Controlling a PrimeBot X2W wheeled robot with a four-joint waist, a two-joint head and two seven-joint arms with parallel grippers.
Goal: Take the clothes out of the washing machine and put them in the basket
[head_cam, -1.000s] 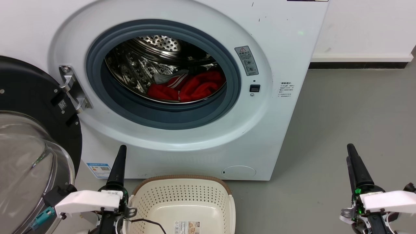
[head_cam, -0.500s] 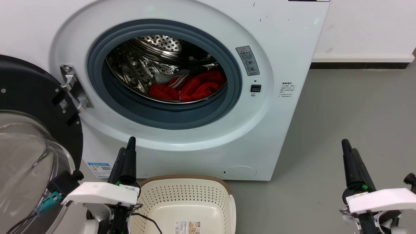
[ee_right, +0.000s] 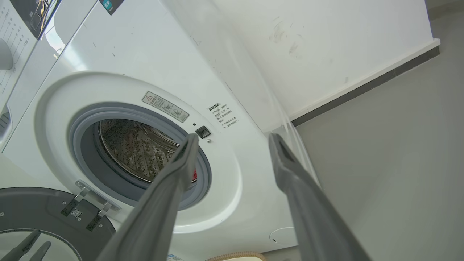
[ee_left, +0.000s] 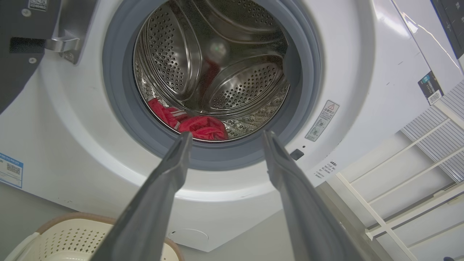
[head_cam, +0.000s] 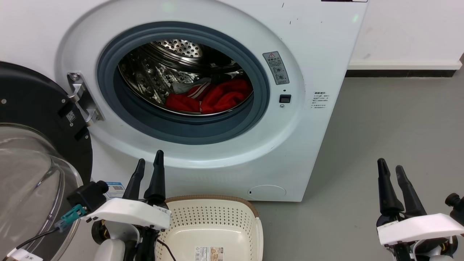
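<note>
Our left claw [head_cam: 149,157] stands released, its two long, tapering dark fingers parted and holding nothing, at the basket's rear left corner, in front of the machine's lower panel. Our right claw [head_cam: 389,164] is released as well, fingers spread and empty, above the smooth grey floor [head_cam: 380,127] to the right of the machine and well apart from the basket.

The washing machine [head_cam: 319,47] is the biggest thing before us: a white, glossy front-loader with a broad round recess around its mouth. Its door [head_cam: 32,94] hangs wide open at the left, a round black rim around a bulging bowl of clear glass, carried on a bright metal hinge [head_cam: 81,98]. A thick matte grey rubber ring [head_cam: 105,87] lines the opening, and behind it we see the steel drum [head_cam: 152,72], shiny, studded and pierced with small holes.

The basket [head_cam: 203,217] sits on the floor just in front of the machine, below the opening. It is cream plastic with rounded corners, perforated walls and a brown rim, and nothing lies in it.

The clothes [head_cam: 221,96] lie crumpled at the bottom of the drum, towards its right: soft red folds, one piece with white stripes.

A grey warning sticker [head_cam: 275,67] sits right of the ring, and a label sticker [head_cam: 207,253] marks the basket's bottom.
</note>
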